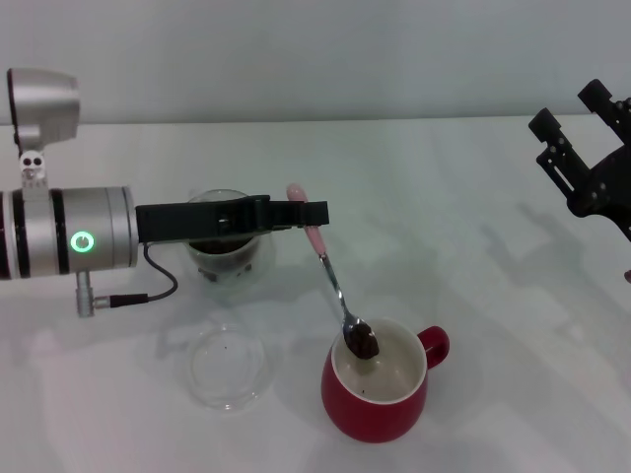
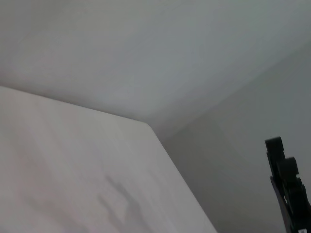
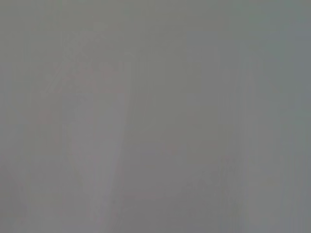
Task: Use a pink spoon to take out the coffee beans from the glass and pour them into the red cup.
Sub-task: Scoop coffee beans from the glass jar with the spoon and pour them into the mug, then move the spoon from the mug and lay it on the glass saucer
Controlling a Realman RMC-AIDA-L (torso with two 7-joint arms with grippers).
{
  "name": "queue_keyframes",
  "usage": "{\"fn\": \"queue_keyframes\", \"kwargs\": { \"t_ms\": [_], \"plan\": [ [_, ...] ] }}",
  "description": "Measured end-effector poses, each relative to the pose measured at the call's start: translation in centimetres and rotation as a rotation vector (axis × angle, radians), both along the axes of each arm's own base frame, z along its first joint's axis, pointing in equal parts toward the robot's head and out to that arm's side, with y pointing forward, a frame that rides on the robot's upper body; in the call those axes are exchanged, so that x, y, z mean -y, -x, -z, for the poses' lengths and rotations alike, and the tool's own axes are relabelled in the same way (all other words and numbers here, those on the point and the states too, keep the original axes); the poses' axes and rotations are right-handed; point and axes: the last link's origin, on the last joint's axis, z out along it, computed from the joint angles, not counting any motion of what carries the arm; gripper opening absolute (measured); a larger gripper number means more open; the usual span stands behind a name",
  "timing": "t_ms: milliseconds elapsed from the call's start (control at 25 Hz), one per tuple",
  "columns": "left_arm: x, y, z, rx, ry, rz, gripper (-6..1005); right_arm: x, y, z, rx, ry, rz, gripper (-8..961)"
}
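In the head view my left gripper [image 1: 314, 215] is shut on the pale pink handle of the pink spoon [image 1: 333, 278]. The spoon slants down, and its metal bowl holds a small heap of coffee beans [image 1: 361, 341] just over the mouth of the red cup [image 1: 377, 392]. The cup stands at the front with its handle to the right. The glass [image 1: 225, 252] with dark beans inside stands behind the left gripper's fingers, partly hidden. My right gripper [image 1: 582, 158] is raised at the far right, apart from everything.
A shallow clear round glass dish [image 1: 228, 368] lies on the white table [image 1: 473, 246] left of the red cup. A cable hangs from the left arm near the glass. The left wrist view shows only table, wall and the right gripper [image 2: 289, 194].
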Motion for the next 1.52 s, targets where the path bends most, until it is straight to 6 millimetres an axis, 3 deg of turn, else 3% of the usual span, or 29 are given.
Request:
{"fn": "queue_keyframes", "kwargs": {
  "t_ms": [320,600,1040,1200,1520],
  "plan": [
    [-0.8,-1.3,0.3,-0.071,-0.054,0.137,128,0.0,0.0,0.3,-0.008,0.01,0.009,655],
    [-1.5,-4.0,0.8,-0.161,-0.09,0.297,128,0.1,0.0,0.4,-0.014,0.014,0.014,655],
    [-1.5,-5.6,-0.4,-0.126,-0.119,0.355,127,0.2,-0.2,0.5,-0.012,0.019,0.027,655],
    [-1.2,-4.0,-1.6,-0.098,-0.141,0.297,127,0.2,-0.2,0.6,-0.012,0.02,0.027,655],
    [0.5,2.7,-3.9,-0.106,-0.218,0.094,128,-0.2,-0.5,-0.3,-0.025,-0.025,0.047,656]
  ]
}}
